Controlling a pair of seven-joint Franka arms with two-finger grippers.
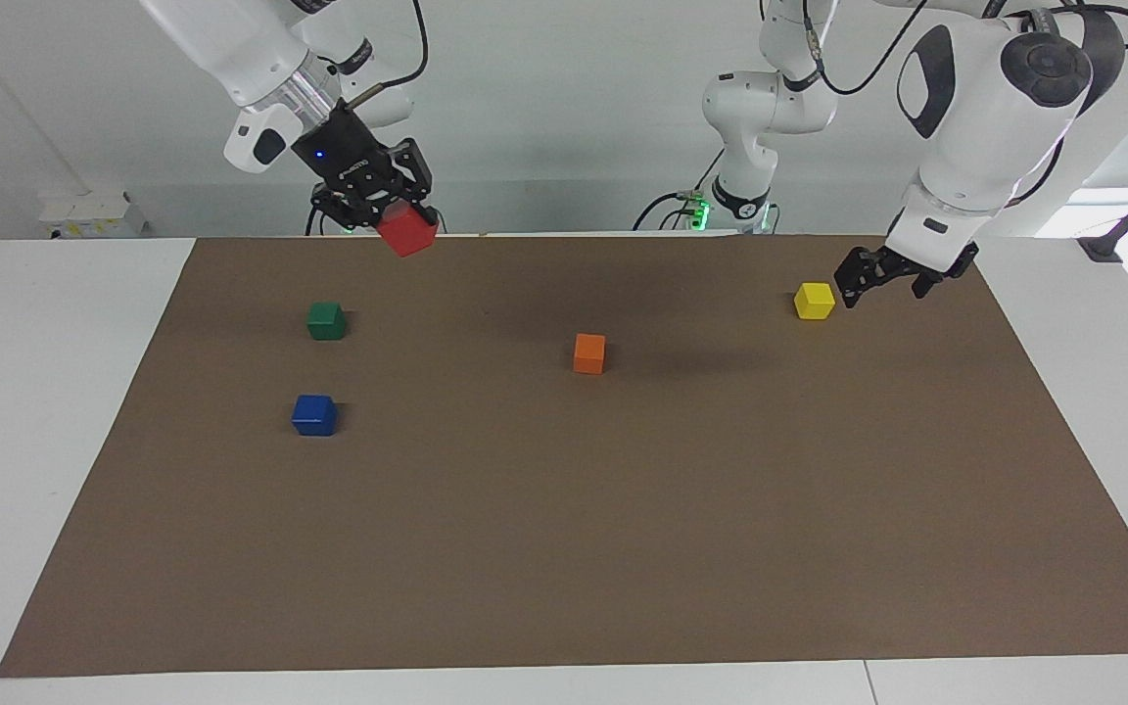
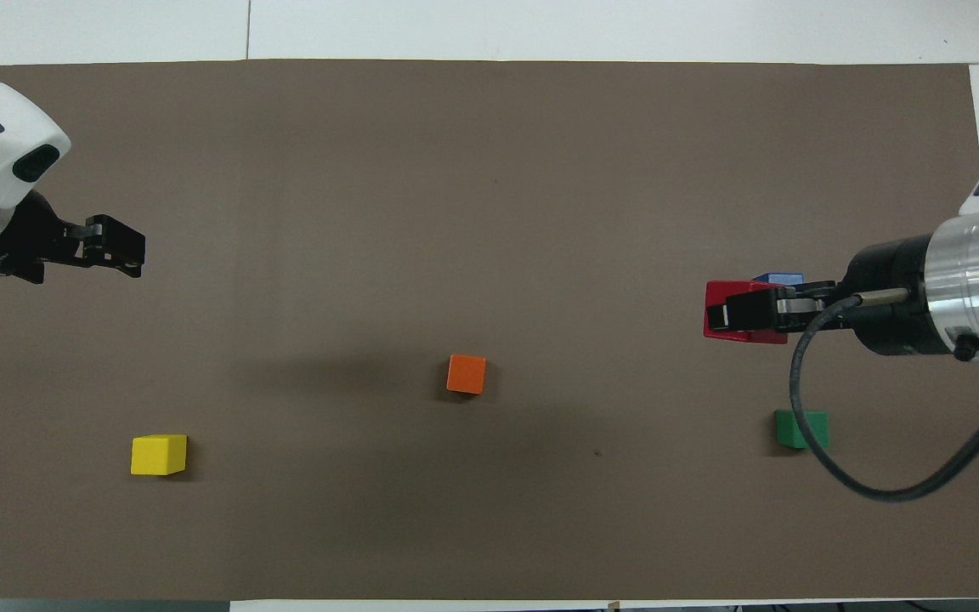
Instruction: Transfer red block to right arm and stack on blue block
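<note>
Gripping red block [image 1: 408, 231] between its fingers, right gripper [image 1: 394, 209] hung raised over mat [image 1: 564, 548] — block clear of surface, at right arm's end of table. Blue block [image 1: 314, 414] lay on mat, farther from robots than green block [image 1: 326, 320]. Left gripper [image 1: 882, 277] hung high above mat, away from yellow block [image 1: 814, 301] — fingers spread, holding nothing. Orange block [image 1: 589, 352] sat mid-mat.

On the mat [image 1: 564, 548], the green block [image 1: 326, 320] lies nearer to the robots than the blue block [image 1: 314, 414], both toward the right arm's end. The orange block [image 1: 589, 352] sits mid-mat. The yellow block [image 1: 815, 301] lies toward the left arm's end. The right gripper [image 1: 398, 211] holds the red block [image 1: 407, 231] aloft.
</note>
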